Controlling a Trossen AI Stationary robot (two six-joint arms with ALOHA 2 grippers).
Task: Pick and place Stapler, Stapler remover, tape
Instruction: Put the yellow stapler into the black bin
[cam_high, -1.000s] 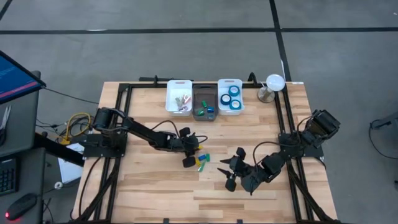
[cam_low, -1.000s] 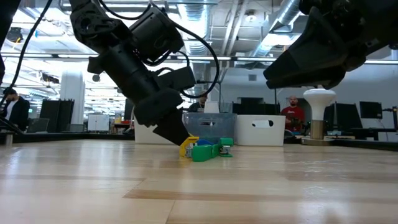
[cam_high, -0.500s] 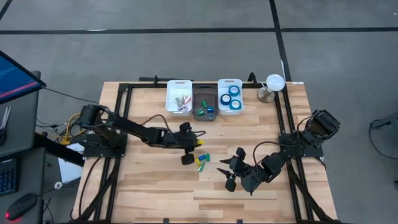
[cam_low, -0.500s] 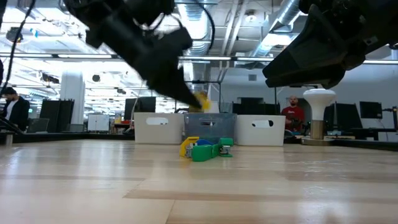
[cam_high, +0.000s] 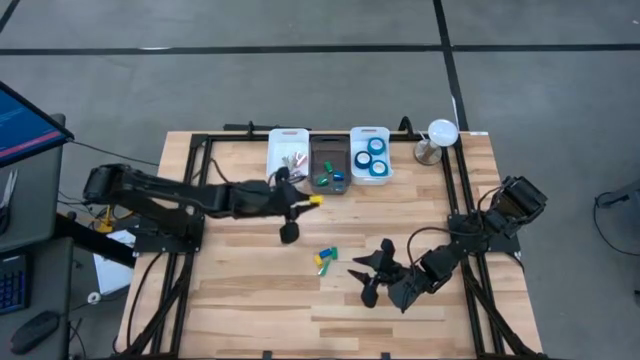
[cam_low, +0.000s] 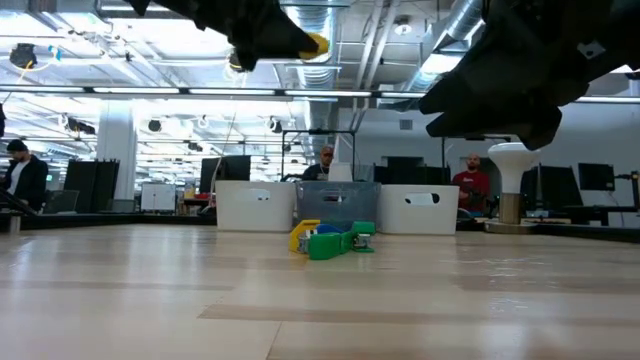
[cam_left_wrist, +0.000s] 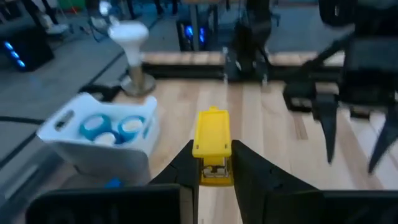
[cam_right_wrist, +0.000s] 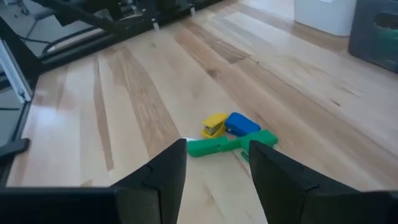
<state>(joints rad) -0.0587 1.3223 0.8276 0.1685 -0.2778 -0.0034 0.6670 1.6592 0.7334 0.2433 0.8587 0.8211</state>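
Left gripper (cam_left_wrist: 214, 163) is pinching a yellow stapler (cam_left_wrist: 212, 142), up off the surface (cam_high: 240, 290). Right gripper (cam_high: 368, 275) hangs spread apart near the leftover staplers (cam_high: 326, 258).

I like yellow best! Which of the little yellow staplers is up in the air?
The small yellow stapler pinched in the left gripper, carried above the table near the bins. The other yellow stapler lies on the wooden table beside blue and green pieces.

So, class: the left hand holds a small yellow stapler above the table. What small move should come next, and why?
Probably carry it on over the dark middle bin. The left hand grips the small yellow stapler in the air just short of that bin, which already holds similar small coloured pieces.
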